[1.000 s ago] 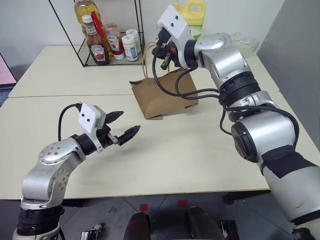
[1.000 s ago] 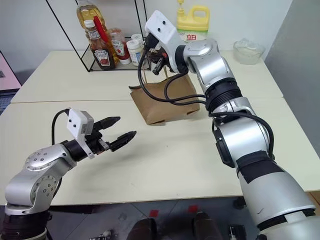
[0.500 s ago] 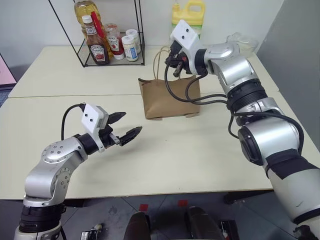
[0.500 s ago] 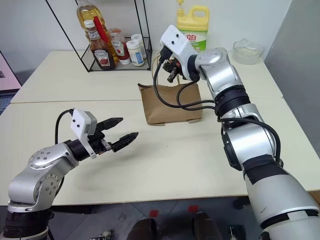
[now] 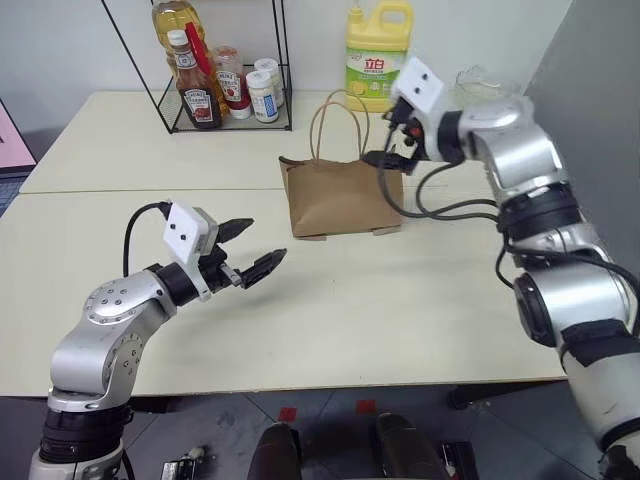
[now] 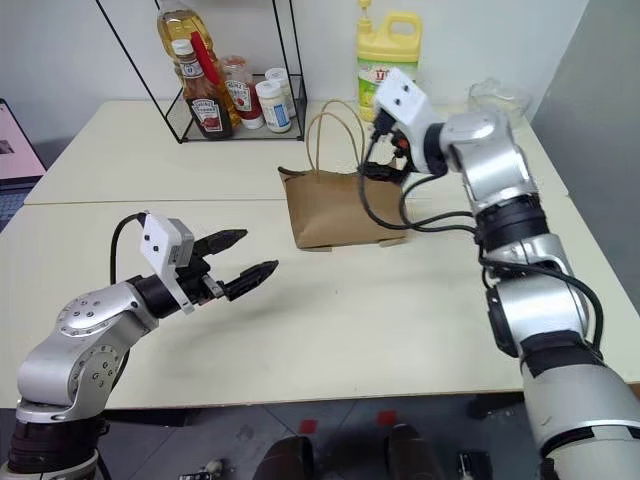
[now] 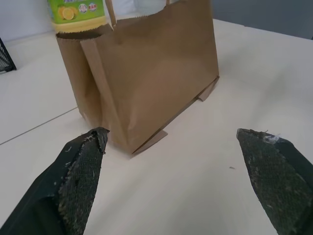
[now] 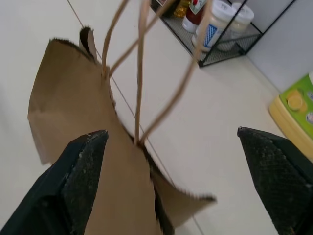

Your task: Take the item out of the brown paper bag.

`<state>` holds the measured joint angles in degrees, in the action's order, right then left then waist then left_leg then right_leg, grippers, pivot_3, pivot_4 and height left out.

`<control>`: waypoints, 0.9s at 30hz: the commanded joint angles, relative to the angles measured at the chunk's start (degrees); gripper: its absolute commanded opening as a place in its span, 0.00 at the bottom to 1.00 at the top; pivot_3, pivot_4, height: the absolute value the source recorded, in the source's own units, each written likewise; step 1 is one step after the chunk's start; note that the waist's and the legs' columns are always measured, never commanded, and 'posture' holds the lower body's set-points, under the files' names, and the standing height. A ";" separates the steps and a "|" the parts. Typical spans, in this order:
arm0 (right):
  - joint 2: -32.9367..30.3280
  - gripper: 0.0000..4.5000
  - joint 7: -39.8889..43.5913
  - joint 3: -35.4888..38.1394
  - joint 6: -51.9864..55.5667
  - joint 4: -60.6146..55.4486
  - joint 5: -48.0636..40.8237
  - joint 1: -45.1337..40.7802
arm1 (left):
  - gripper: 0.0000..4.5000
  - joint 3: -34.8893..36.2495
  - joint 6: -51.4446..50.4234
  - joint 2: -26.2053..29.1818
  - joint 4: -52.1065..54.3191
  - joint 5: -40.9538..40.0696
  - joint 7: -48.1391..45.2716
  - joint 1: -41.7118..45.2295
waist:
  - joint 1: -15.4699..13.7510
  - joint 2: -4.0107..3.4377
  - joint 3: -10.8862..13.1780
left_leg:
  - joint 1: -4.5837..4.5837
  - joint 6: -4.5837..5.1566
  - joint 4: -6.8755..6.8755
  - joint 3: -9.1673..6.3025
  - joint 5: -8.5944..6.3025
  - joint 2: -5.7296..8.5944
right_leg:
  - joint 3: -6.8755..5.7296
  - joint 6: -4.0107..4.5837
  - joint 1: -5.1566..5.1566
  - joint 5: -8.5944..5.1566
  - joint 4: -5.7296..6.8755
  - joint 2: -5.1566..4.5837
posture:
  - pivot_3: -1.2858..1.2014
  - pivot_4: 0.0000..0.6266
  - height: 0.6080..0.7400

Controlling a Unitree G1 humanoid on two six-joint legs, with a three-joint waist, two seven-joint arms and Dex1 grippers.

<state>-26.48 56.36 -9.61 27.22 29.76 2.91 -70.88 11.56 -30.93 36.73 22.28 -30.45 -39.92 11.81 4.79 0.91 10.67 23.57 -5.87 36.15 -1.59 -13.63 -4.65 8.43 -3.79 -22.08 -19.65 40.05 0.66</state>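
The brown paper bag [image 5: 340, 195] stands upright on the table's middle, its two cord handles [image 5: 335, 115] arching above its mouth. No item shows inside it. My right gripper [image 5: 390, 148] hovers open at the bag's top right corner, beside the handles and holding nothing. The right wrist view looks past its spread fingers [image 8: 83, 161] at the bag's rim [image 8: 73, 98] and loops. My left gripper [image 5: 262, 242] is open and empty above the table, to the bag's front left. The left wrist view faces the bag's front [image 7: 151, 73].
A black wire rack [image 5: 225, 120] with ketchup and oil bottles and jars stands at the back left. Right behind the bag is a yellow detergent jug [image 5: 375, 55], with a clear bowl [image 5: 480, 85] at the back right. A grey panel [image 5: 600, 100] borders the table's right side.
My right gripper has opened, let go of the bag's handles and swung right and down. The bag went from tilted to standing upright. The left arm has stayed put.
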 commanded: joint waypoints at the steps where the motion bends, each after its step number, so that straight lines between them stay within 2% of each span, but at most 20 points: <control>1: -2.27 1.00 1.52 3.52 6.90 -13.83 -4.69 3.31 | 1.00 2.35 -0.82 0.60 5.42 -2.45 1.15 0.51 | 0.03 0.00 0.00 | 0.01 0.01 0.01 -0.01 -0.01 0.00 | 0.00 0.00 0.00 0.00 0.01 0.00 | 0.52 0.24 1.00; 6: -4.60 1.00 0.79 7.36 16.15 -28.74 -11.36 11.67 | 1.00 5.88 -4.06 1.40 10.40 -5.97 3.64 -0.69 | 0.08 0.00 0.00 | 0.03 0.14 0.02 -0.08 -0.08 -0.01 | -0.03 0.00 0.00 0.00 0.01 0.02 | 0.52 0.24 1.00; 16: -4.70 1.00 -4.88 13.00 25.88 -43.18 -21.35 20.47 | 1.00 11.10 -8.86 2.68 16.18 -12.01 8.65 -2.21 | -0.05 0.01 -0.01 | 0.26 0.19 0.38 -0.31 -0.10 0.02 | -0.21 -0.01 0.04 0.00 0.01 0.02 | 0.52 0.24 1.00; 22: -3.72 1.00 -9.49 14.19 26.37 -48.46 -25.06 24.50 | 1.00 12.01 -8.97 3.38 15.07 -13.63 10.27 -0.39 | -0.08 0.01 -0.01 | 0.28 0.19 0.52 -0.43 -0.10 0.03 | -0.28 -0.02 0.09 0.00 0.04 0.04 | 0.52 0.24 1.00; 27: -3.08 1.00 -13.41 16.25 27.94 -54.14 -28.64 28.03 | 1.00 11.49 -9.86 3.90 10.02 -15.08 11.12 6.00 | -0.24 0.02 0.00 | 0.31 0.19 0.58 -0.58 -0.10 0.05 | -0.41 -0.02 0.17 -0.01 0.03 0.04 | 0.52 0.24 1.00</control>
<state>-29.54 44.23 4.37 54.74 -20.80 -24.01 -42.88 22.01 -40.82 39.61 32.94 -44.38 -29.20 16.31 4.55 0.93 10.67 23.89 -5.68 36.74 -2.22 -13.74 -4.60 7.96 -3.81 -21.88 -19.65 40.08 0.71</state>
